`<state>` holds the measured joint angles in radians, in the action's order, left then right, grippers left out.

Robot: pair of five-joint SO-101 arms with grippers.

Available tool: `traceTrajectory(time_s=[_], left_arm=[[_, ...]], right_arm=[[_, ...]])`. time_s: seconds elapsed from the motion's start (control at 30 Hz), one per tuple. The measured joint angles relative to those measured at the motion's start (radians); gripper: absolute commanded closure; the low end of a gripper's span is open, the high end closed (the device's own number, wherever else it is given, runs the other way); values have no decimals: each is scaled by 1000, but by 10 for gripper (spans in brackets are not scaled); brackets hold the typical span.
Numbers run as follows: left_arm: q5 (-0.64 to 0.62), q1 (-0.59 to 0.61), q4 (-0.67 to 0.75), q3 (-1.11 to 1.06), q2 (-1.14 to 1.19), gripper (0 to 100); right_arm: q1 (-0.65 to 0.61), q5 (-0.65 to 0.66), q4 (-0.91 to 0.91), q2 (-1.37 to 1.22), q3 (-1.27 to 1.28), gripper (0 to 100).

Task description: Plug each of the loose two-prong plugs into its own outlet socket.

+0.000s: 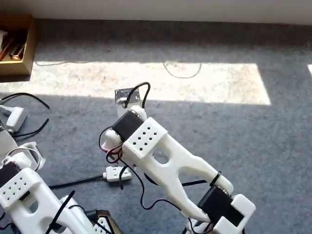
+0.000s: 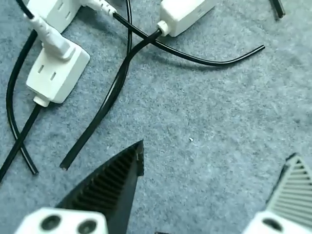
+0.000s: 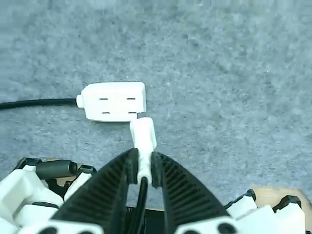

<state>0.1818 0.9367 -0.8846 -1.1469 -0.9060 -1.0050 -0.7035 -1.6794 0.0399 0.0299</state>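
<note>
My right gripper (image 3: 142, 168) is shut on a white two-prong plug (image 3: 143, 137), whose black cord runs back between the fingers. The plug's tip sits at the near edge of a white outlet socket block (image 3: 114, 101), beside its slots, and is not inserted. In the high view that block (image 1: 117, 174) lies on the carpet under the right arm (image 1: 161, 156). My left gripper (image 2: 209, 165) hangs open over bare carpet. Past it lie a white socket block (image 2: 56, 73) with a white plug (image 2: 53, 41) seated in it, and two more white blocks (image 2: 183, 12) (image 2: 51, 9).
Black cords (image 2: 112, 92) cross the carpet between the left-side blocks. A cardboard box (image 1: 17, 46) stands at the far left. A small device with a looped black cable (image 1: 127, 96) is mounted on the right arm. Open grey carpet (image 1: 234, 136) spreads to the right.
</note>
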Motion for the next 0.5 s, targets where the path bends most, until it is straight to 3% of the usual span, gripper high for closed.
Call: traceTrajectory(time_s=[0.5], left_arm=[[25,29,6,-34,0,579]], right_arm=[[-32,9,74,-107,29,993]])
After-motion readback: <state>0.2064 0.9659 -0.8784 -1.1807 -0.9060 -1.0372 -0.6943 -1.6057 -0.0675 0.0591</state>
